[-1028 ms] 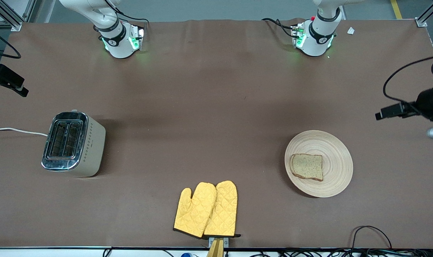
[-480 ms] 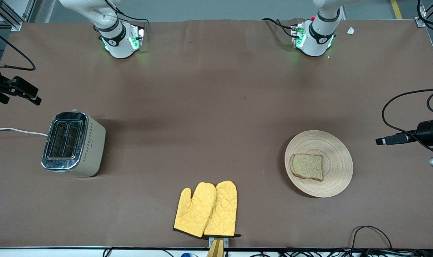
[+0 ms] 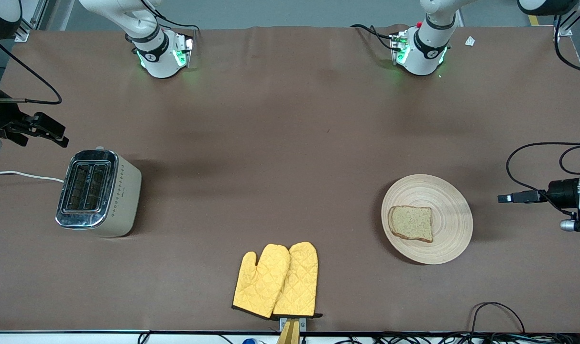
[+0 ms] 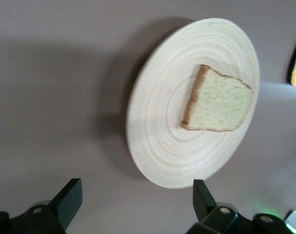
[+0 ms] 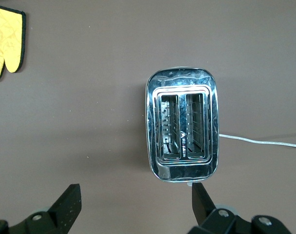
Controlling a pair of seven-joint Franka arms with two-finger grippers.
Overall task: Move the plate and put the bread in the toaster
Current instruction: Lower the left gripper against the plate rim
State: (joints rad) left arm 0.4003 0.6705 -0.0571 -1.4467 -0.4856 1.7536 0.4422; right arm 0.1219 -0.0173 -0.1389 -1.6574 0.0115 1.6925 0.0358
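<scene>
Both pincers were released, so the left pincer (image 4: pixel 133 202) probably needed to come low at the plate (image 3: pixel 450 200) rim, clear of the bread (image 3: pixel 410 223), while the right pincer (image 5: pixel 133 202) waited over the toaster (image 3: pixel 98 192).

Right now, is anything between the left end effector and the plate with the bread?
Nothing visible. The left end effector is open, over bare table beside the plate at the left arm's end. The bread lies on the plate, uncovered. The oven mitts lie well clear toward the middle.

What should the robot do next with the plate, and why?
Probably bring the left claw down to the plate's rim to take hold. The claw is open, holding nothing, up in the air beside the plate, and the bread lies on it. The right claw hangs open over the toaster.
</scene>
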